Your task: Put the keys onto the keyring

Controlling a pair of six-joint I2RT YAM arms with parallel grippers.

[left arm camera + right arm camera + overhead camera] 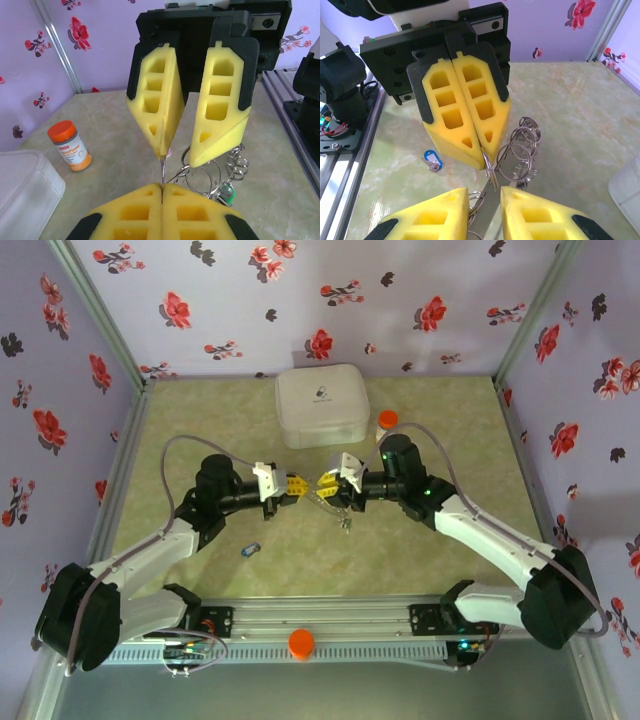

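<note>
1. Between the two grippers, lifted off the table point(200, 420), the keyring point(520, 137) is held: thin grey wire, its loops hanging in a tangle just beneath the fingertips.
2. A green tag point(225, 192) is seen among the hanging loops, so at least one key is judged to be threaded already. A blue-tagged key point(433, 161) lies on the table, well apart from the bunch and nearer the left arm.
3. The left gripper point(161, 186) is clenched on a single strand of the keyring, its pads pressed together with the wire emerging between them.
4. The right gripper point(485, 192) is seen with its pads parted and metal lying in the gap. That metal is not clamped.
5. The step in hand is judged to be passing the keyring from the left gripper to the right. The left grasp should be kept firm until the right has closed on the wire, then opened. A hard pull is to be avoided, since the floppy loops could twist or slip free.
6. The white case point(322, 405) and the orange-capped bottle point(387, 420) stand well behind and need not be disturbed.
</note>
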